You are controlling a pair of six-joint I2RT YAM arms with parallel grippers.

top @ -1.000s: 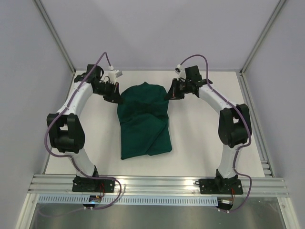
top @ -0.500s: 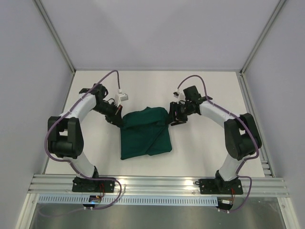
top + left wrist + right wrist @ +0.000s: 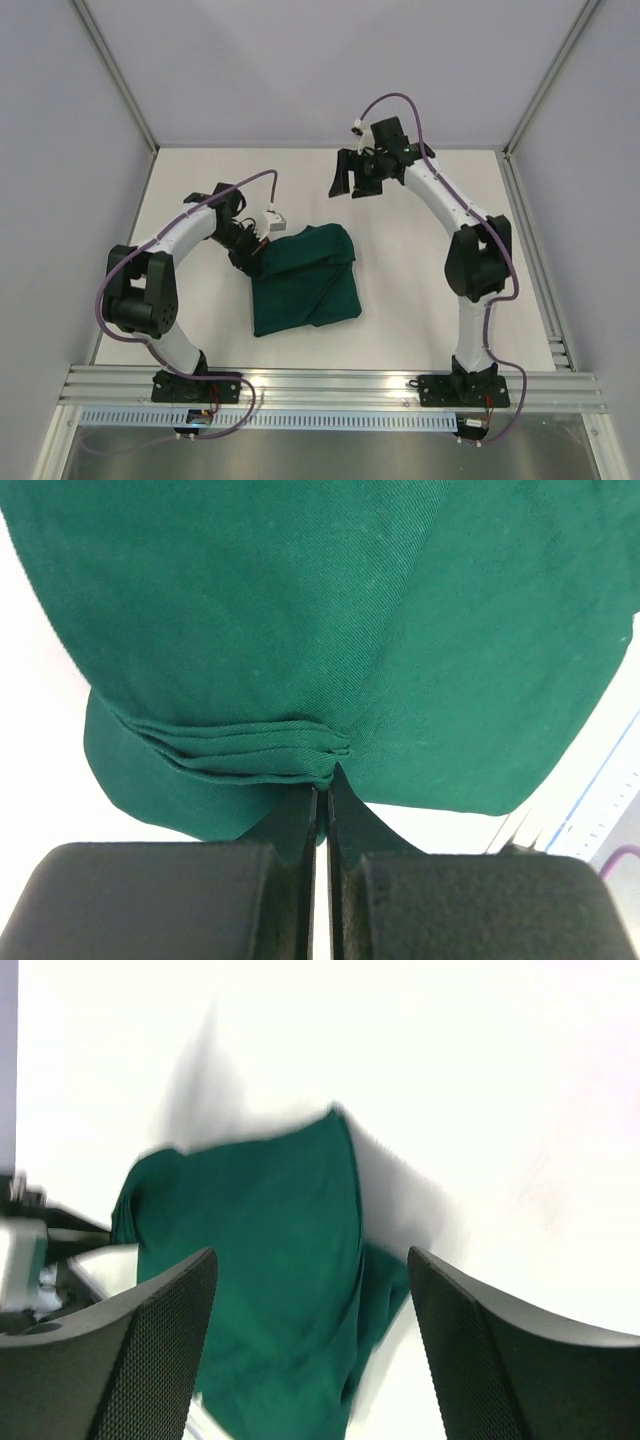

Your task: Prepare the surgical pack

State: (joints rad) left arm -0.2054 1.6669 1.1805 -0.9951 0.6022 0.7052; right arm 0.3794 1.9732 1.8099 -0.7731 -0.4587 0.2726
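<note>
The surgical pack shows as a dark green cloth drape (image 3: pixel 305 280), folded over on itself at the middle of the white table. My left gripper (image 3: pixel 254 262) is low at the drape's far left corner, shut on a bunched edge of several layers (image 3: pixel 322 780). The green cloth (image 3: pixel 330 630) fills most of the left wrist view. My right gripper (image 3: pixel 346 178) hangs raised toward the back of the table, apart from the drape and open with nothing between its fingers. In the right wrist view the drape (image 3: pixel 260 1260) lies well below the right gripper (image 3: pixel 310 1260), slightly blurred.
The white table (image 3: pixel 430 290) is enclosed by pale walls at the left, back and right. An aluminium rail (image 3: pixel 330 385) carrying both arm bases runs along the near edge. The left arm's purple cable (image 3: pixel 240 185) loops above its wrist.
The drape's far half has been folded over toward the near side. My right gripper has let go, opened and risen to the back. My left gripper came nearer, still holding its corner.
</note>
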